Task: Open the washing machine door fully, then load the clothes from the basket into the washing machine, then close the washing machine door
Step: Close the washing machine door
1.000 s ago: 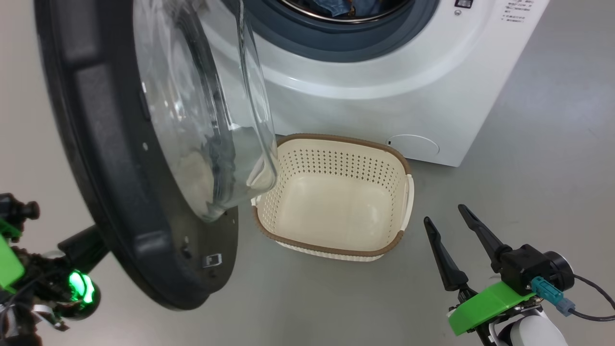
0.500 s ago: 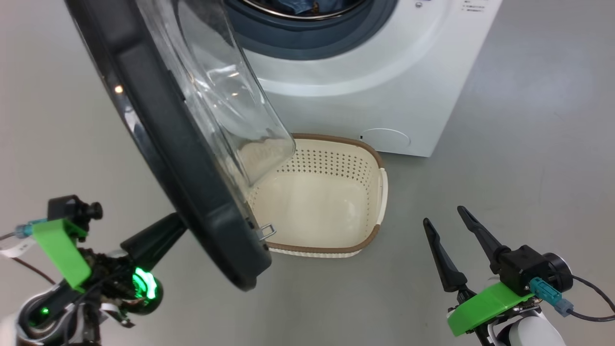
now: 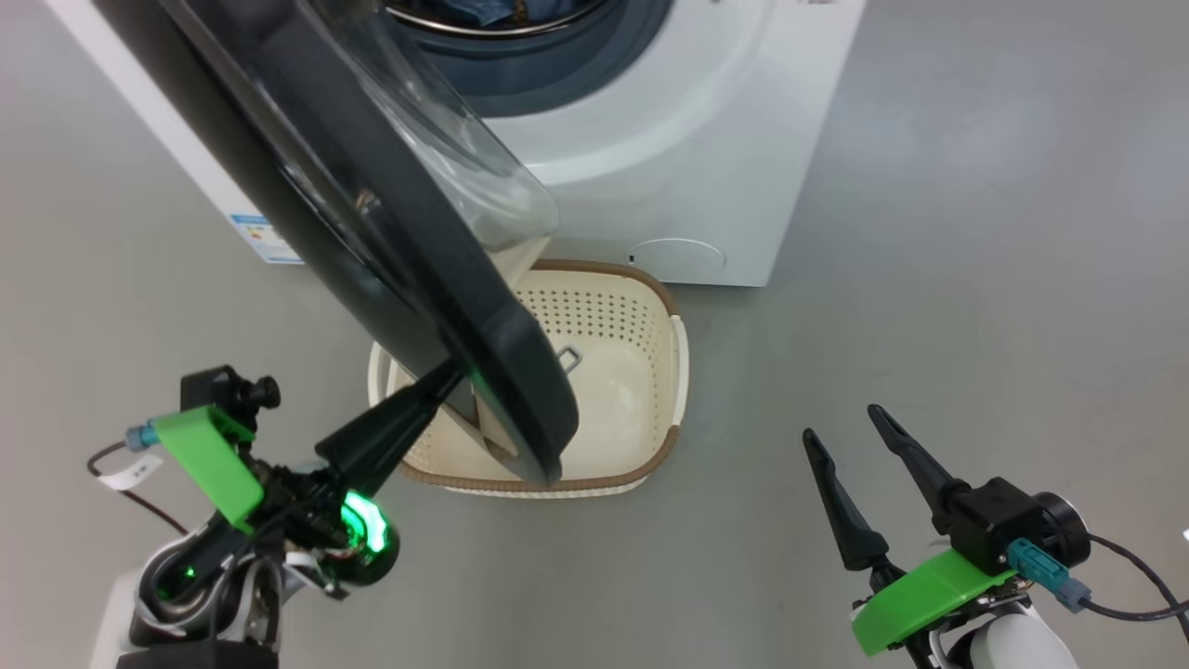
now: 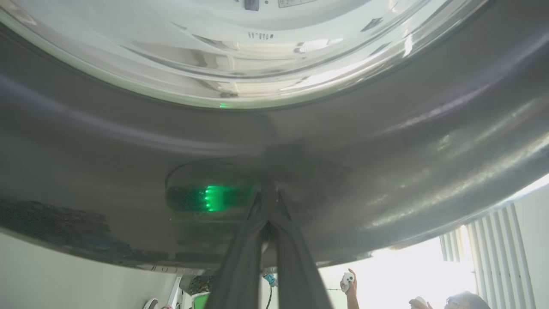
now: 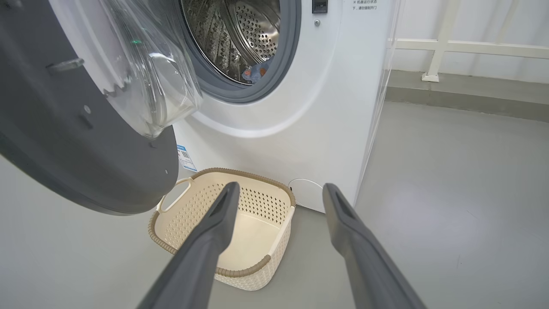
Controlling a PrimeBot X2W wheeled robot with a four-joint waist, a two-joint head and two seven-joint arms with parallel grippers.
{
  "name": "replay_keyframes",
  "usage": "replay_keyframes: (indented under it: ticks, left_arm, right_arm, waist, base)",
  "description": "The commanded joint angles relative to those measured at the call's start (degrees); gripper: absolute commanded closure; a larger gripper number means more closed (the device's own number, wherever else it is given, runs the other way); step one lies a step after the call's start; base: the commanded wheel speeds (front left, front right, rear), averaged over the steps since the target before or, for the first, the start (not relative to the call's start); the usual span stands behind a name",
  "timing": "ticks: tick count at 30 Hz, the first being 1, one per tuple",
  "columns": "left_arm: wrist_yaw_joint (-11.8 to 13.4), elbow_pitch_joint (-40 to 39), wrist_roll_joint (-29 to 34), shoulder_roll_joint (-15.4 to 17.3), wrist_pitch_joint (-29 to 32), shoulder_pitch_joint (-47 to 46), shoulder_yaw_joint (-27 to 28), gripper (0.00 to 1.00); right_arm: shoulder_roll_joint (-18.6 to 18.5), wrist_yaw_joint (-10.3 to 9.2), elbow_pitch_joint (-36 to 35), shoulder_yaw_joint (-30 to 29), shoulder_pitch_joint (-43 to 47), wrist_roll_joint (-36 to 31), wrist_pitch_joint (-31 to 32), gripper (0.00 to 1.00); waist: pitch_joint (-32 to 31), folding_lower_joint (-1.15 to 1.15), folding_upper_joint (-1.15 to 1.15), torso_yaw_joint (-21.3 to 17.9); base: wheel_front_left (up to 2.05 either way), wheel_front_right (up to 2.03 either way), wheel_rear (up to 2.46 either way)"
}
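– Black gloss is what the left gripper (image 3: 444,376) is up against, isn't it? Where exactly?

– Low on the outer face of the washing machine door (image 3: 372,232), on the wide rim. Its two fingers are pressed together with nothing between them. The tips lean on the rim like a blunt poker, just beside a shallow recess that shows in the left wrist view.

– So it's a push, not a grasp. And the door?

– Partway round its swing, hanging over the basket (image 3: 622,390). The basket sits bare on the floor, close against the front of the washing machine (image 3: 669,139). The clothes (image 5: 256,72) lie low in the drum (image 5: 253,30), blue with a spot of orange.

– Then closing is the step in hand, I'd say. How to do it well?

– Follow the door's arc rather than shove straight. Glossy plastic gives little purchase, and closed tips could skid toward the glass. Push near the free edge, far from the hinge, until the latch hook (image 3: 567,355) seats. Mind that no cloth lies on the grey ring.

– And the right gripper (image 3: 841,421)?

– Spread wide, holding nothing, above the floor, well apart from door and basket.
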Motion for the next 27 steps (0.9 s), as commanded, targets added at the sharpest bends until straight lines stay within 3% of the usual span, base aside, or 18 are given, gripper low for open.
replay_keyframes:
  ticks: [1, 13, 27]
  left_arm:
    - [-0.4, -1.4, -1.1, 1.0, -0.5, -2.2, 0.9, 1.00]
    - [-0.4, -1.3, -5.4, 1.0, -14.3, -6.9, -2.2, 1.00]
    - [-0.4, 0.7, -4.2, 1.0, -28.9, -11.9, -9.2, 1.00]
  right_arm:
    - [0.4, 0.09, -1.1, 1.3, -1.4, 0.6, -0.7, 0.00]
    - [1.8, 0.09, -1.4, 1.0, -2.5, 1.1, -0.7, 0.00]
    - [3.0, 0.09, -1.2, -0.2, -3.0, 1.3, -0.8, 0.00]
  waist:
    - [0.2, 0.00, 0.00, -0.8]
    - [1.7, 0.00, 0.00, -6.1]
    - [2.2, 0.00, 0.00, -12.1]
  base:
    - [0.00, 0.00, 0.00]
    - [0.00, 0.00, 0.00]
    - [0.00, 0.00, 0.00]
